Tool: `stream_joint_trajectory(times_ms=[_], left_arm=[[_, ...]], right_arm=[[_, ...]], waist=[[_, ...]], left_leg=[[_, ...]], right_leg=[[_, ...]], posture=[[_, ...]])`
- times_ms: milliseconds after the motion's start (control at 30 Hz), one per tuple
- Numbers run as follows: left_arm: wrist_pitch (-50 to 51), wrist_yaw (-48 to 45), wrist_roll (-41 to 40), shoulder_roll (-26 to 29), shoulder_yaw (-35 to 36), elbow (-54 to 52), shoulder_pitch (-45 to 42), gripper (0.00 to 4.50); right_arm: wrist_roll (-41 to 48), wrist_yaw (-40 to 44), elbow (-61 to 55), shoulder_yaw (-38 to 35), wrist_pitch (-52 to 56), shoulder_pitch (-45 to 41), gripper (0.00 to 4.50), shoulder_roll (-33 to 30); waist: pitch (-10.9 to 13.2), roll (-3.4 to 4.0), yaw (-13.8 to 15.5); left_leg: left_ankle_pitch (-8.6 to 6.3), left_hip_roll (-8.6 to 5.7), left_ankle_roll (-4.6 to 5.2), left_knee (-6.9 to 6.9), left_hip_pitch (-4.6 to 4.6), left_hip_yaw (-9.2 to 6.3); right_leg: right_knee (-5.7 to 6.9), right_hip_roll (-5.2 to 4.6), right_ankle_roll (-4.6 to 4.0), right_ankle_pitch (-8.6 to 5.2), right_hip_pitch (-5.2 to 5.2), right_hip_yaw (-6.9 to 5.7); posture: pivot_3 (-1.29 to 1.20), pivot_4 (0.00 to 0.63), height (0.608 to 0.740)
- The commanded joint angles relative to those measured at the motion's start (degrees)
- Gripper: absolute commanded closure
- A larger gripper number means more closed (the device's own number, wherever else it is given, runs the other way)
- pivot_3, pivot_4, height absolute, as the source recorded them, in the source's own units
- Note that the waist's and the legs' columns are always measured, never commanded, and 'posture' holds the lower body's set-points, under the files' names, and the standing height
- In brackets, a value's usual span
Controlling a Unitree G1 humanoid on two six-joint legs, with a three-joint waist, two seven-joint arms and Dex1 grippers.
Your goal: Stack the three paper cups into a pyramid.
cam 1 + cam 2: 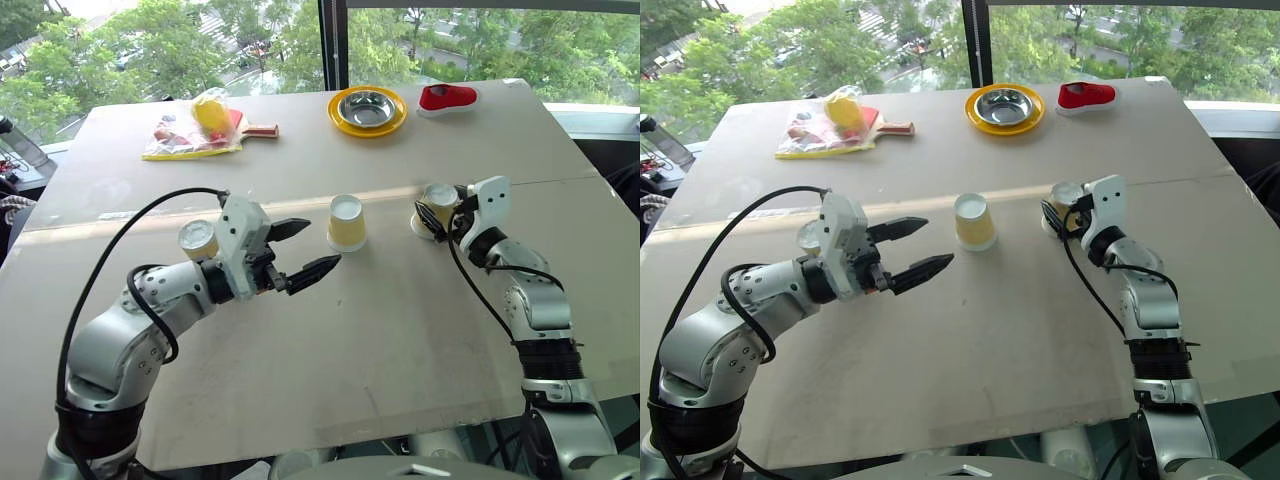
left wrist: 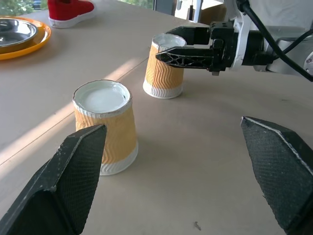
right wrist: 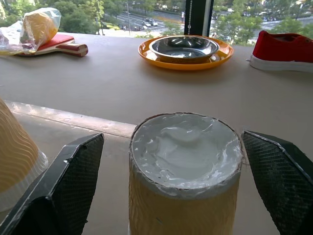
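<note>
Big windows with green trees stand behind the tan table. Three paper cups sit on it upside down, in a row, each one apart from the others.

My left gripper is wide open and holds nothing. It points at the middle cup, which is just past its fingertips and not touched. The left cup stands behind my left wrist.

My right gripper is wide open too. The right cup stands between its two fingers, with a gap on each side. I am not squeezing it.

No cup is on top of another yet, so no pyramid is built.

At the far end of the table is a yellow plate with a steel bowl in it. A red shoe lies beside the plate. Far to the left lies a red paddle with a plastic bag of bright things partly on top of it.
</note>
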Motion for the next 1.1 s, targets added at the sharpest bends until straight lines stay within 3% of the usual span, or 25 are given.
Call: stream_joint_trajectory(times_ms=[33,167,267,367,833,1100], left_arm=[[0.32,-0.23,-1.76,0.87,1.13,-2.56,-0.97,0.00],[0.58,-0.29,-2.36,1.10,1.14,-2.65,-1.34,0.00],[0.47,-0.41,-2.40,1.26,1.04,-2.38,-1.55,0.00],[0.23,-0.59,-2.42,1.40,1.24,-2.18,-1.32,0.00],[-5.66,-1.73,1.93,2.22,7.08,-1.00,12.12,0.00],[-7.65,-2.01,2.23,1.77,8.26,-1.11,13.99,0.00]], right_arm=[[1.16,-0.64,-0.35,-1.71,-0.26,-1.45,0.03,-0.14],[1.52,-0.55,-0.15,-1.78,-0.62,-1.62,0.03,0.01],[1.64,-0.58,-0.07,-1.82,-0.80,-1.74,0.74,0.06],[1.50,0.03,-0.32,-1.36,-1.14,-1.61,2.23,-0.10],[0.65,5.64,-4.48,8.29,3.51,-1.03,2.26,1.37],[-0.67,5.58,-2.54,11.12,3.44,-2.86,2.26,3.26]], waist=[[0.00,0.00,-0.03],[0.00,0.00,-0.05],[0.00,0.00,-0.05],[0.00,0.00,-0.06],[-0.01,-0.02,-1.12],[-0.04,-0.06,-1.28]], left_leg=[[0.00,0.00,0.00,0.00,0.00,0.00],[0.00,0.00,0.00,0.01,0.00,0.00],[0.00,0.00,0.00,0.01,0.00,0.00],[0.00,0.00,0.00,0.01,0.00,0.00],[0.00,0.00,0.00,0.02,0.01,0.01],[0.00,0.00,0.00,0.03,0.04,0.01]], right_leg=[[0.00,0.00,0.00,0.00,0.00,0.00],[0.02,0.00,0.00,0.00,0.00,0.00],[0.02,0.00,0.00,0.00,0.00,0.00],[0.03,0.00,0.00,0.00,-0.01,0.00],[0.05,0.00,0.00,0.00,-0.01,0.02],[0.11,0.01,0.00,0.00,-0.01,0.04]], posture=[[0.00,0.150,0.740],[0.00,0.150,0.740],[0.00,0.150,0.740],[0.00,0.150,0.740],[0.00,0.150,0.740],[0.00,0.150,0.740]])
